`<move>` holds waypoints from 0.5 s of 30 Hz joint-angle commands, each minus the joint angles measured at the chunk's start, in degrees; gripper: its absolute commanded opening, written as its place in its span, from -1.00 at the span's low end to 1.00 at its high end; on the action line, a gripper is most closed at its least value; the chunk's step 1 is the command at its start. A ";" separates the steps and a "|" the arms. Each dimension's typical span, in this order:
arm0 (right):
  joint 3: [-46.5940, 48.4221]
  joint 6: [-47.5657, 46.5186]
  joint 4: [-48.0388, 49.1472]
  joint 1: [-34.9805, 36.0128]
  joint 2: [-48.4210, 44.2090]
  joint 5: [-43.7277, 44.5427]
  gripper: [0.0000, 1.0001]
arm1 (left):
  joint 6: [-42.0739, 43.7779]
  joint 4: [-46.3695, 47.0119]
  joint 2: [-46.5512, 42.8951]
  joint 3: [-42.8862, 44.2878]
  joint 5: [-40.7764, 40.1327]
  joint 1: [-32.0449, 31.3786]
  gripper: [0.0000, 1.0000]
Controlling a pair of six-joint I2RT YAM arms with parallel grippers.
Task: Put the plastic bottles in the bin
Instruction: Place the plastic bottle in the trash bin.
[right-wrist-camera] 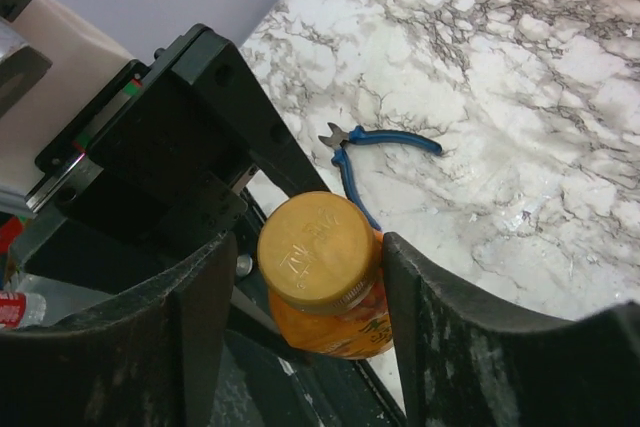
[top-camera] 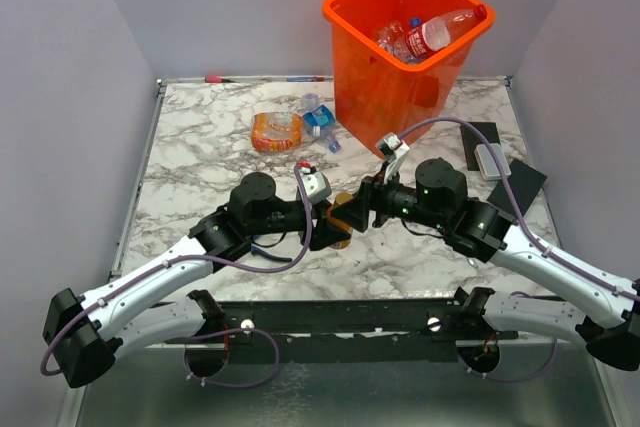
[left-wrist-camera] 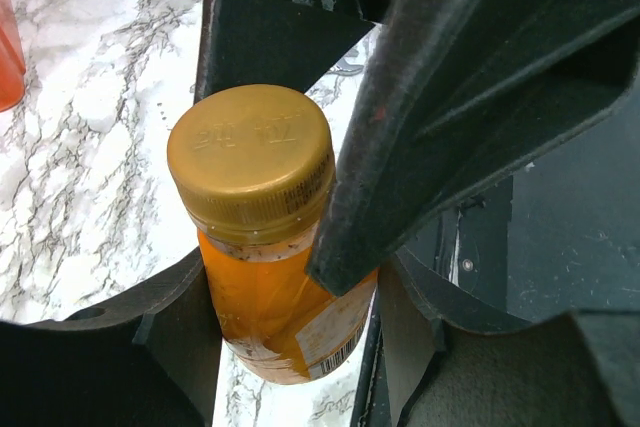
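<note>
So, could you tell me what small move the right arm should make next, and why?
Probably close the right claw fully on the small orange plastic bottle with the gold cap. The left claw grips its body, and the right claw's fingers flank its top, with a slight gap visible on one side. Once it is held firmly, the left could release.

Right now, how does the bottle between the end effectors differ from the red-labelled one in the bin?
The gold-capped bottle is orange inside; the red-labelled bottle is clear. The gold-capped bottle is outside the bin, gripped by the left end effector; the red-labelled bottle lies tilted in the bin, its neck over the rim. Caps: gold against red. Both are capped plastic bottles.
</note>
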 commanded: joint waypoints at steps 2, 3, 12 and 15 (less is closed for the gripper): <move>0.47 1.40 1.02 1.19 2.00 1.95 -0.04 | -0.60 -0.32 -1.55 1.19 -0.46 -0.29 -1.00; 0.38 1.59 1.06 1.25 2.20 1.96 -0.14 | -0.63 -0.32 -1.73 1.02 -0.56 -0.25 -1.00; 0.70 1.54 0.26 1.26 0.59 4.34 -0.99 | -0.75 -0.32 -3.48 0.02 -4.10 -0.34 0.14; 2.27 0.30 -1.71 1.26 -0.77 6.51 -0.99 | -1.39 0.20 -4.67 -0.50 -6.50 -0.34 0.94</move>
